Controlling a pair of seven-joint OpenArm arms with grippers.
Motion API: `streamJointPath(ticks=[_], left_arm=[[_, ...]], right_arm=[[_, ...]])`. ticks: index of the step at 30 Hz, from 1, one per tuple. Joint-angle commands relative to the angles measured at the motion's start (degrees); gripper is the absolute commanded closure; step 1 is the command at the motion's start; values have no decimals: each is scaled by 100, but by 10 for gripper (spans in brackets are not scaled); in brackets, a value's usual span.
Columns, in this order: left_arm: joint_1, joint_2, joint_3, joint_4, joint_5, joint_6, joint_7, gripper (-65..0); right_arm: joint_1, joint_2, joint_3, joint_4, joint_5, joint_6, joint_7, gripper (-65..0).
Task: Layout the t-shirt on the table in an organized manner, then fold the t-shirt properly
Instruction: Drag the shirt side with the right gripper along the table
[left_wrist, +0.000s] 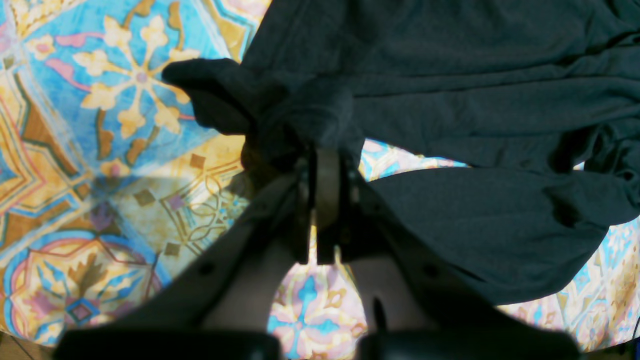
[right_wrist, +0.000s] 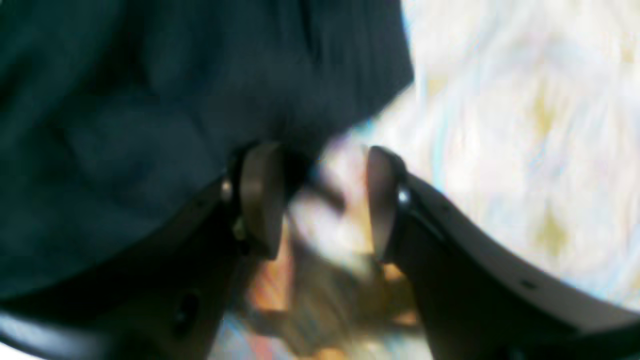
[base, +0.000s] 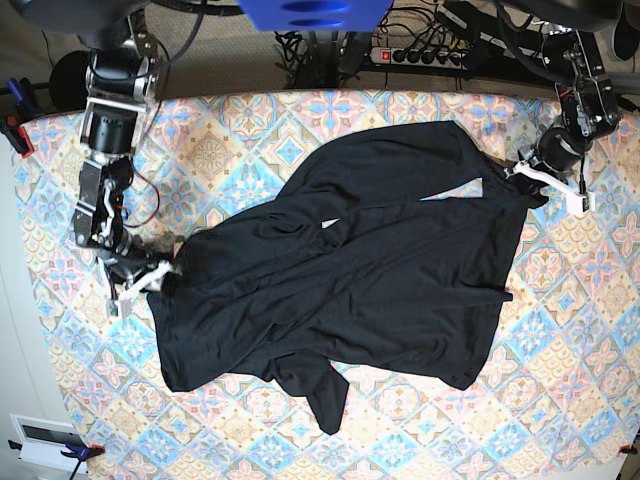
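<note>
Item: 1 black t-shirt (base: 370, 270), spread rumpled over the middle of the table (base: 590, 330), its long axis running diagonally from the base view's lower left to its upper right; 1 narrow flap pointed toward the near edge. Left gripper (left_wrist: 320, 165), at the cloth's upper-right corner in the base view, had its jaws pressed together, pinching a bunched fold of the t-shirt. Right gripper (right_wrist: 320, 200), at the cloth's left edge, had its jaws spread apart, patterned table showing between them, fabric just beside 1 finger (right_wrist: 257, 200).
</note>
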Motion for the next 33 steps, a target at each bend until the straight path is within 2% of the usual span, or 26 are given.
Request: streamJointPath(ticks=[1, 6, 15, 17, 21, 26, 33], left_arm=[[-30, -90, -28, 94, -58, -29, -82, 0], [-30, -90, -28, 94, -58, -29, -82, 0], [-39, -90, -28, 94, -58, -29, -82, 0], [-39, -90, -28, 94, -58, -29, -82, 0], [-47, -90, -10, 94, -58, -29, -82, 0], [-39, -72, -10, 94, -58, -29, -90, 0], [-39, -54, 8, 94, -58, -29, -90, 0]], right_arm=[[87, 76, 15, -57, 168, 44, 60, -278], [96, 76, 15, -268, 590, 44, 69, -287], [96, -74, 6, -268, 590, 44, 69, -285], [96, -215, 6, -268, 590, 44, 69, -277], [96, -285, 6, -268, 582, 44, 69, -177], [78, -285, 50, -197, 582, 44, 69, -6], [-19, -259, 50, 532, 599, 44, -10, -1]])
